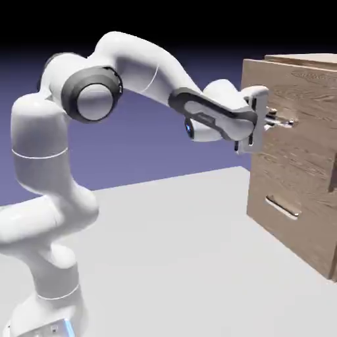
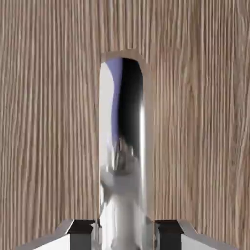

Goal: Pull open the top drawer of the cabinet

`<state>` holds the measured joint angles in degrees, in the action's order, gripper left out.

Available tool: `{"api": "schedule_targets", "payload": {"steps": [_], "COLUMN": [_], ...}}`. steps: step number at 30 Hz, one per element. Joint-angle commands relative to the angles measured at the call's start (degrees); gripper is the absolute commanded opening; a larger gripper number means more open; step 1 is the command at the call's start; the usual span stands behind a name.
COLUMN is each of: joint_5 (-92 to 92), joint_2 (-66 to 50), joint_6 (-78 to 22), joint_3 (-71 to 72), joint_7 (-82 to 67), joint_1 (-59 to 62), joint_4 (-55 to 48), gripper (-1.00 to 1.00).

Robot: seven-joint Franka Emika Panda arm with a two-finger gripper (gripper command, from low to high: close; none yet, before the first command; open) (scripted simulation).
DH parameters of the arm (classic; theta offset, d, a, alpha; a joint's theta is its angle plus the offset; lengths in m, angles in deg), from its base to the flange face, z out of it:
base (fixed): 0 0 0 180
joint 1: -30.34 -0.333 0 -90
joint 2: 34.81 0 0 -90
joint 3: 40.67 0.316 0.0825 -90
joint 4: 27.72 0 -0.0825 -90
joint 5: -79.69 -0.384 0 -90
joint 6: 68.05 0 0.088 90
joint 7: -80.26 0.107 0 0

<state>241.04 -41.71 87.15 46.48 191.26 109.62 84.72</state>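
Wood-grain panel fills the hand view: that is the top drawer (image 2: 49, 122), seen close and square-on. Down its middle runs the silver bar handle (image 2: 122, 146), polished enough to mirror the backdrop and the hand itself. We read the gripper (image 2: 124, 233) as having its jaws clamped on that bar: a dark finger pad (image 2: 83, 227) sits tight against each side of the metal, with no gap showing.

From the exterior view, the cabinet (image 1: 309, 217) stands on the pale table (image 1: 171, 224) at the picture's right, and the top drawer (image 1: 309, 105) is the upper of its two fronts. The white arm (image 1: 131, 72) reaches level to it, hand pressed up near the handle (image 1: 284, 121). The lower drawer (image 1: 296, 197) and its own handle sit well below, untouched. The front looks flush with the cabinet or nearly so; we cannot tell for sure.

Handling, as we judge it: a stiff, rigid front on a slide, likely to move only straight outward. The bar is thin, smooth and probably slippery, so the hold belongs mid-bar. We would pull squarely away from the cabinet face; an angled pull risks the pads sliding along the metal.
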Motion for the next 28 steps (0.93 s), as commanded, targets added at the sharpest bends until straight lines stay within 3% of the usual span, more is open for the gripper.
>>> {"api": "schedule_targets", "payload": {"steps": [1, 12, 24, 25, 28], "joint_5": [0.0, -4.13, -12.01, -12.01, -14.13], "joint_2": [0.05, -11.1, -32.84, -32.84, -36.99], "joint_6": [-0.11, -4.72, -11.75, -11.75, -12.05], "joint_3": [2.07, 24.9, 47.77, 47.77, 51.11], "joint_7": [0.05, -13.04, -29.83, -29.83, -32.2], "joint_1": [2.1, 22.26, 43.13, 43.13, 46.48], "joint_4": [0.34, 8.75, 31.2, 31.2, 35.32], "gripper": [-1.0, -1.0, -1.0, 1.0, 1.0]}}
